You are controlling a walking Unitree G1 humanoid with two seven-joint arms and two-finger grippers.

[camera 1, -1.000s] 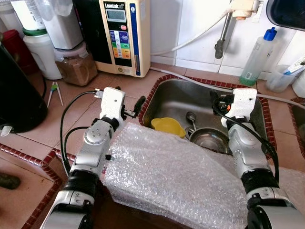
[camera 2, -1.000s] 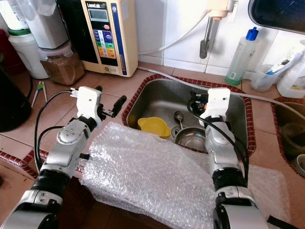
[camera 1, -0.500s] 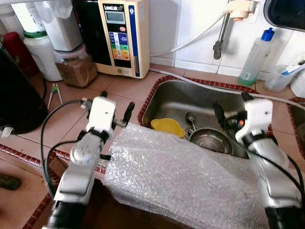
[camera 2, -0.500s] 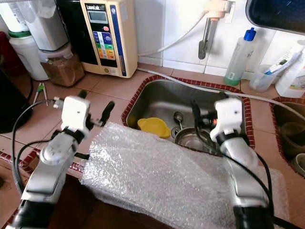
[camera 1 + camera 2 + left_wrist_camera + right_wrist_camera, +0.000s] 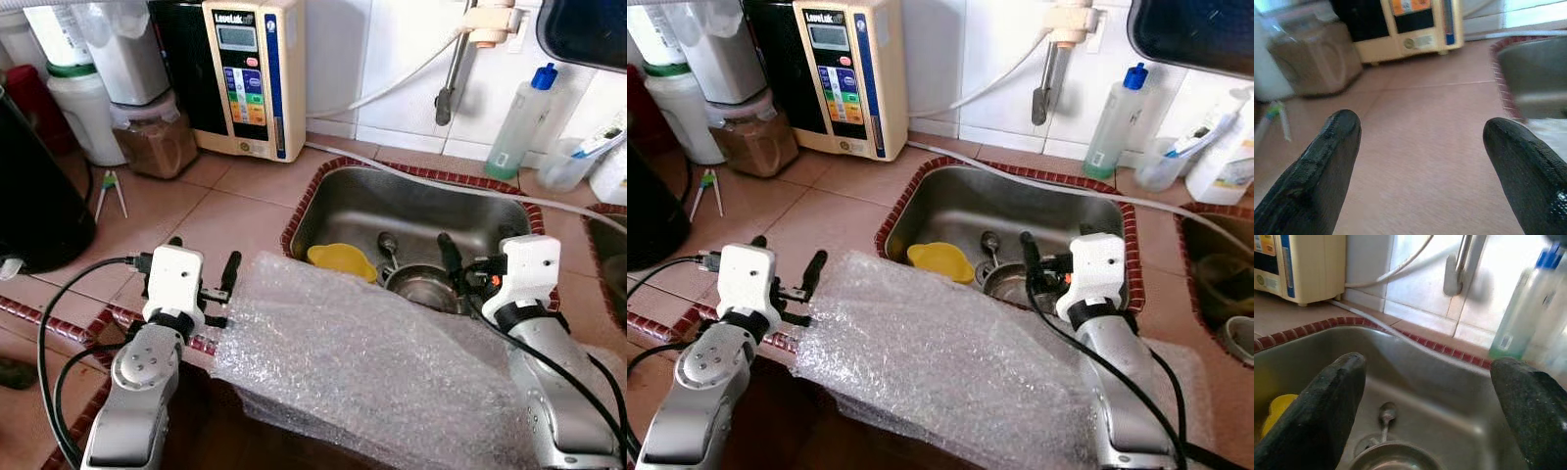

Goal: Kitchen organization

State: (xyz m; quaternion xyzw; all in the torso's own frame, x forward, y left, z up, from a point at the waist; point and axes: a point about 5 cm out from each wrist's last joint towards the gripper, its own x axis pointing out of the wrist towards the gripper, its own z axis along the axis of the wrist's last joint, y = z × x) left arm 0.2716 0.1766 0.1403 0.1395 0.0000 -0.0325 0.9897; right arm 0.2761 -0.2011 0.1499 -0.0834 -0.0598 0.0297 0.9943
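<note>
So far I judge little done: both my tools are spread wide and empty. My left tool (image 5: 201, 277) hovers beside the bubble wrap (image 5: 362, 352); past my right tool (image 5: 470, 264), a yellow cup (image 5: 341, 258), bowl (image 5: 421, 287) and spoon (image 5: 1385, 413) wait in the sink (image 5: 411, 201).

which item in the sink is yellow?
The yellow bowl, at the sink's left side beside the bubble wrap. The steel bowl and spoon next to it are plain metal.
</note>
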